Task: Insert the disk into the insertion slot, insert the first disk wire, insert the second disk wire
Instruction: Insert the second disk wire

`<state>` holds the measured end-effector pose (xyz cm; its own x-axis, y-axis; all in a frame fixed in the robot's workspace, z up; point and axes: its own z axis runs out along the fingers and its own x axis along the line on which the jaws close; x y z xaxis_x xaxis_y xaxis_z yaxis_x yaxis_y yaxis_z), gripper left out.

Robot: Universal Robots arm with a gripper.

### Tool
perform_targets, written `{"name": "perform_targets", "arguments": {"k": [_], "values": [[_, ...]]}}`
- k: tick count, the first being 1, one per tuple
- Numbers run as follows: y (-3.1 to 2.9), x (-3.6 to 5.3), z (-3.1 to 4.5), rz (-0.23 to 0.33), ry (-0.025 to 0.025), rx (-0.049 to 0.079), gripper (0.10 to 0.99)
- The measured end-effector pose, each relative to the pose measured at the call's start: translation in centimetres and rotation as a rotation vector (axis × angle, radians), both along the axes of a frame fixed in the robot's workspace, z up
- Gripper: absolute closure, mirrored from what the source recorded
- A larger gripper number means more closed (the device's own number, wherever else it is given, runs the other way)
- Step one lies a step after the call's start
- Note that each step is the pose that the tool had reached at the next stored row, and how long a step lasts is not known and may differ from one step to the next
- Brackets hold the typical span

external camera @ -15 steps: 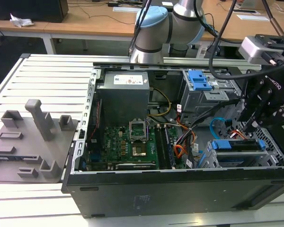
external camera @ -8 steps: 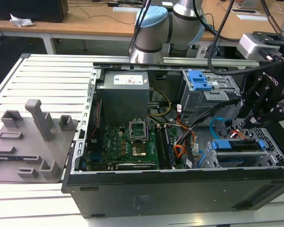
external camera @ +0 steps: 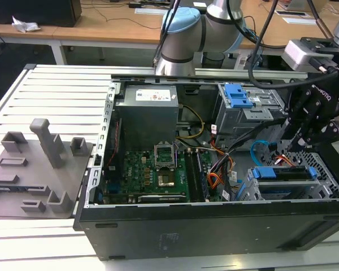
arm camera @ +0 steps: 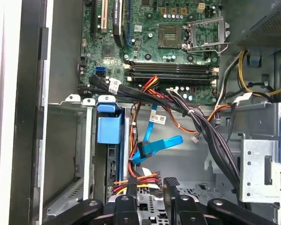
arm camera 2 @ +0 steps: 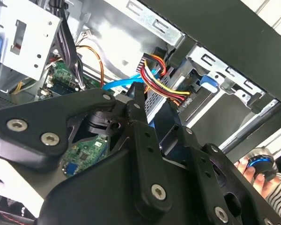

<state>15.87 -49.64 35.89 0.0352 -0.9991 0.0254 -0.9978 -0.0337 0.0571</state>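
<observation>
A black open-sided computer case (external camera: 214,226) lies on a white slatted metal table (external camera: 56,90). On the table, toward the exterior view's left, sits a flat grey plate of moulded holders (external camera: 34,180). Long wooden desks (external camera: 101,28) cross the room behind, and the grey and pale blue robot arm (external camera: 186,34) rises at the table's far edge.

The silver hard disk in its bright blue plastic carrier (external camera: 279,173) sits inside the perforated silver-grey metal drive cage (external camera: 326,183), at the case's near corner on the exterior view's right. The black gripper (arm camera: 147,183) hangs just over that cage, above a bundle of red, yellow and black wires (arm camera: 140,179). It does not clamp the bundle. A flat blue data cable (arm camera: 159,144) hangs loose just beside the bundle. In the second wrist view a person's hand (arm camera 2: 253,173) rests beyond the case.
</observation>
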Motion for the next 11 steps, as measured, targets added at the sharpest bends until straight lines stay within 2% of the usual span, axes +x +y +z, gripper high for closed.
{"name": "perform_targets", "arguments": {"k": [4, 6, 11], "values": [[0.0, -0.51, 0.12, 0.01, -0.0002, 0.0, 0.725], [0.0, -0.51, 0.73, 0.012, -0.0002, 0.0, 0.725], [0.0, -0.51, 0.76, 0.012, -0.0002, 0.0, 0.725]]}}
